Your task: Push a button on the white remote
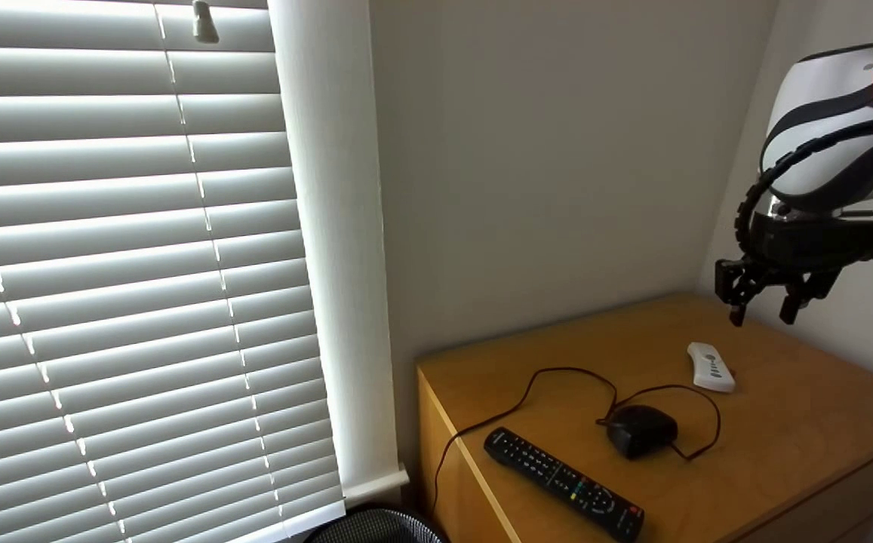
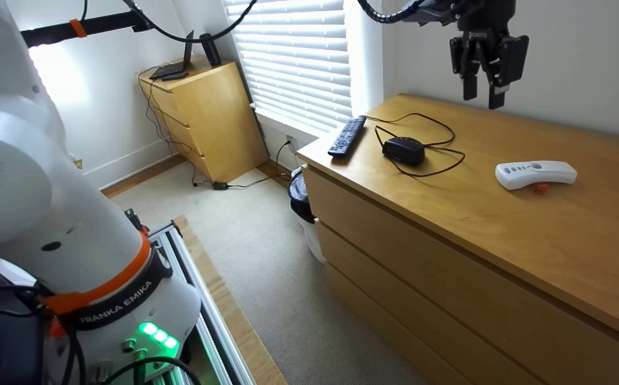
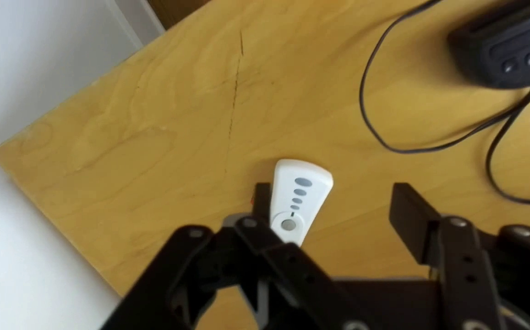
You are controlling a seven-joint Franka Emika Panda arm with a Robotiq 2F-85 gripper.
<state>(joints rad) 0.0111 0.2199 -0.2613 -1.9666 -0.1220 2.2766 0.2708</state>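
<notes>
White slim oblong remote: lying button side up on the honey-coloured wooden chest of drawers, between one and two o'clock from the black rounded corded puck in an exterior view; I see nothing pressing on it.
Black two-fingered gripper: hanging in the air, towards eleven o'clock from the remote in an exterior view and well apart from it; its fingers stand widely parted, nothing held between them.
Grey buttons: a row of ovals, with a round one towards seven o'clock from the row in the wrist view; the gripper hides the remote's six o'clock end there.
Small red cube: at the remote's six o'clock side in an exterior view; I cannot tell whether it sits beneath or just beside. If beneath, the remote might rock under a push.
Button push, done: most likely the push itself, I'd judge; the gripper is up near the remote, and no fingertip touches a button.
Button push, left: little or nothing, I'd say.
</notes>
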